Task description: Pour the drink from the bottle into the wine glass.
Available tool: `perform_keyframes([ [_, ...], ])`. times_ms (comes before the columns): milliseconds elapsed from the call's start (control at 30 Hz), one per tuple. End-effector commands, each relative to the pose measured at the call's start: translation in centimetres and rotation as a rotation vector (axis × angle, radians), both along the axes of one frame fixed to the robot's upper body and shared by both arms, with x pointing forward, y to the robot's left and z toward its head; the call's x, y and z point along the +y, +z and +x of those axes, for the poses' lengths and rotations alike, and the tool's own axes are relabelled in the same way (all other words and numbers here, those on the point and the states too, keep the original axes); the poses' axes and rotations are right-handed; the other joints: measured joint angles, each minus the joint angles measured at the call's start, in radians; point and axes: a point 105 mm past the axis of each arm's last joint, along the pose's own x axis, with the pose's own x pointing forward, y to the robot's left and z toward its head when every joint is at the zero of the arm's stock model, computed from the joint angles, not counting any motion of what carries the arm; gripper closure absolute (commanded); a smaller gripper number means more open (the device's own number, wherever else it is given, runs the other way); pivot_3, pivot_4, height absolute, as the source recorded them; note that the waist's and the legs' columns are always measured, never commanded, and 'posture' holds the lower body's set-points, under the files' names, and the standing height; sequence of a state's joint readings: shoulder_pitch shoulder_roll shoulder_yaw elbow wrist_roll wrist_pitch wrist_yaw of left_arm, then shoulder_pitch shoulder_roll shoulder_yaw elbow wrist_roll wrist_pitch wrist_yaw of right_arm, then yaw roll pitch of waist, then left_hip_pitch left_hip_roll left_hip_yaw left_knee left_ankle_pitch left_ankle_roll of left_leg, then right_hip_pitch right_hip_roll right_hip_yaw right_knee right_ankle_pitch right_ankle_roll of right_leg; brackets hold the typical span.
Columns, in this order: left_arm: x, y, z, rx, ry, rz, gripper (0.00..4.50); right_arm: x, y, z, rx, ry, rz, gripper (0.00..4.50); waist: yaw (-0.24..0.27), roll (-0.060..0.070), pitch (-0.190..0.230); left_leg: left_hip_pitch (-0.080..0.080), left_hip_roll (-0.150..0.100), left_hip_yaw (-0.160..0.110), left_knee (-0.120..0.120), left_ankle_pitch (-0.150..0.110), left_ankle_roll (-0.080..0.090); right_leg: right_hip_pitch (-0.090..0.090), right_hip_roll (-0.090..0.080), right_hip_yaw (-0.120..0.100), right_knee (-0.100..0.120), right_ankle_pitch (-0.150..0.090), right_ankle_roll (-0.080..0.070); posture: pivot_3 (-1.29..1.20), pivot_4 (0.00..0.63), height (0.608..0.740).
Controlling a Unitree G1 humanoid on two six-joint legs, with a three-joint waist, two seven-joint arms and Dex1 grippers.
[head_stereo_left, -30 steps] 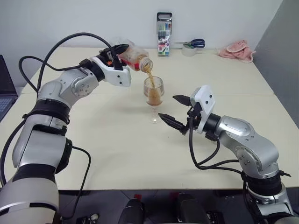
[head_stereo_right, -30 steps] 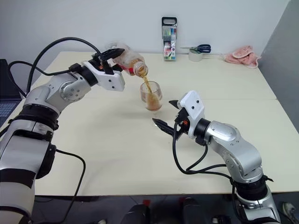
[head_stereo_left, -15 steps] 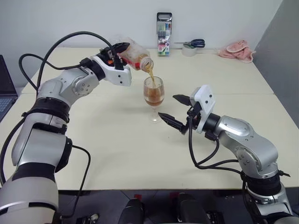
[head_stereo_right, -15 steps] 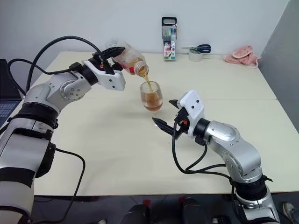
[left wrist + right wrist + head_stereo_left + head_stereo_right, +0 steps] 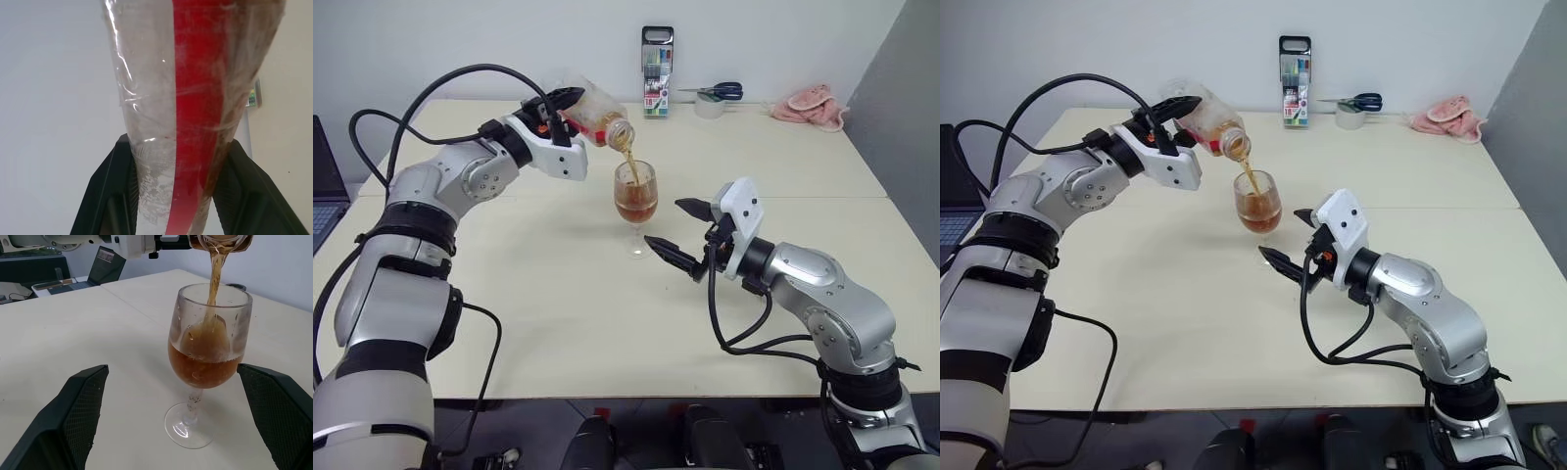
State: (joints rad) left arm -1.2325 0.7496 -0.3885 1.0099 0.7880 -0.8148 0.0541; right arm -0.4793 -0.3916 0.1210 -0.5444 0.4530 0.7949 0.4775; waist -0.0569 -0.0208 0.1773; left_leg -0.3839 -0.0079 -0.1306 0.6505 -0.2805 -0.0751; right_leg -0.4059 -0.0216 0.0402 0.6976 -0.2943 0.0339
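One small clear plastic bottle with a red label strip [image 5: 595, 110] and one clear stemmed wine glass [image 5: 635, 201] are at the table's middle. At the far edge are one tall case of coloured markers [image 5: 657, 59], one pair of blue-handled scissors [image 5: 718, 92] and one pink crumpled cloth [image 5: 812, 106]. One dark laptop [image 5: 323, 186] sits at the far left.

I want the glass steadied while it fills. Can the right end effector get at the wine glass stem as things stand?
Probably yes. The right end effector is open beside the wine glass, fingers pointing at it, with bare table between. The bottle pours from above, clear of the stem.
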Motion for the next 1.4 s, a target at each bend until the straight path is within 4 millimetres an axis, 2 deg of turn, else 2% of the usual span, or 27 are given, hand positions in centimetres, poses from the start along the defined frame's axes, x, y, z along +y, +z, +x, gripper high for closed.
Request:
perform_keyframes([
  [33,0.0,2.7,-0.4,-0.073,-0.009,-0.019,2.86,0.3,1.0,-0.6,-0.047,0.016,0.014,0.0,0.0,0.0,0.0,0.0,0.0,0.0,0.0,0.0,0.0,0.0,0.0,0.0,0.0,0.0,0.0,0.0,0.15,0.74],
  [433,-0.2,0.9,-0.3,0.025,-0.026,-0.114,2.86,0.7,1.4,-1.0,-0.12,0.042,0.008,0.0,-0.001,0.0,0.0,0.0,0.0,0.0,0.0,0.0,0.0,0.0,0.0,0.0,0.0,0.0,0.0,0.0,0.15,0.74],
  [733,0.1,-0.9,-0.5,0.181,-0.041,-0.379,2.86,1.8,2.5,-2.0,-0.221,0.141,0.024,0.0,-0.001,0.0,0.0,-0.001,0.0,0.0,0.004,0.001,-0.002,0.0,0.0,0.0,0.001,0.0,0.0,0.0,0.15,0.74],
  [867,1.8,-1.7,-0.6,0.268,0.0,-0.603,2.86,1.9,2.1,-2.3,-0.219,0.202,-0.023,0.0,-0.002,0.0,0.0,-0.002,0.0,-0.001,0.007,0.001,-0.002,0.0,0.0,0.0,0.002,0.0,0.0,0.0,0.15,0.74],
  [1033,5.7,-3.0,-0.8,0.402,0.076,-1.03,2.86,2.0,1.3,-2.1,-0.156,0.251,-0.115,0.0,-0.002,0.0,0.0,-0.002,0.0,-0.001,0.01,0.0,0.0,0.0,0.0,0.0,0.004,0.0,0.0,0.0,0.15,0.74],
  [1100,7.7,-5.0,-1.8,0.484,0.087,-1.228,2.86,2.5,1.7,-1.9,-0.134,0.268,-0.114,0.0,-0.005,0.0,0.0,-0.002,0.0,-0.002,0.01,0.0,0.0,0.0,0.0,-0.001,0.004,0.0,0.0,0.0,0.15,0.74],
  [1200,9.8,-8.1,-3.6,0.58,0.116,-1.395,2.86,3.2,2.5,-1.4,-0.115,0.264,-0.104,0.0,-0.017,0.0,0.0,-0.001,0.001,-0.002,0.01,0.001,-0.002,0.0,0.0,0.001,0.005,0.0,0.0,0.0,0.15,0.74],
  [1333,11.2,-10.5,-5.3,0.643,0.138,-1.536,2.86,3.7,2.8,-1.1,-0.108,0.261,-0.107,0.0,-0.012,-0.001,-0.001,-0.001,0.001,-0.004,0.01,0.001,-0.002,0.0,0.0,-0.001,0.006,0.0,0.0,0.0,0.15,0.74],
  [1400,11.6,-11.3,-5.8,0.653,0.158,-1.539,2.86,3.8,2.7,-1.0,-0.106,0.264,-0.11,0.0,-0.001,-0.001,-0.001,-0.002,0.0,-0.004,0.011,0.0,-0.001,0.0,-0.001,-0.001,0.006,0.0,0.0,0.0,0.15,0.74],
])
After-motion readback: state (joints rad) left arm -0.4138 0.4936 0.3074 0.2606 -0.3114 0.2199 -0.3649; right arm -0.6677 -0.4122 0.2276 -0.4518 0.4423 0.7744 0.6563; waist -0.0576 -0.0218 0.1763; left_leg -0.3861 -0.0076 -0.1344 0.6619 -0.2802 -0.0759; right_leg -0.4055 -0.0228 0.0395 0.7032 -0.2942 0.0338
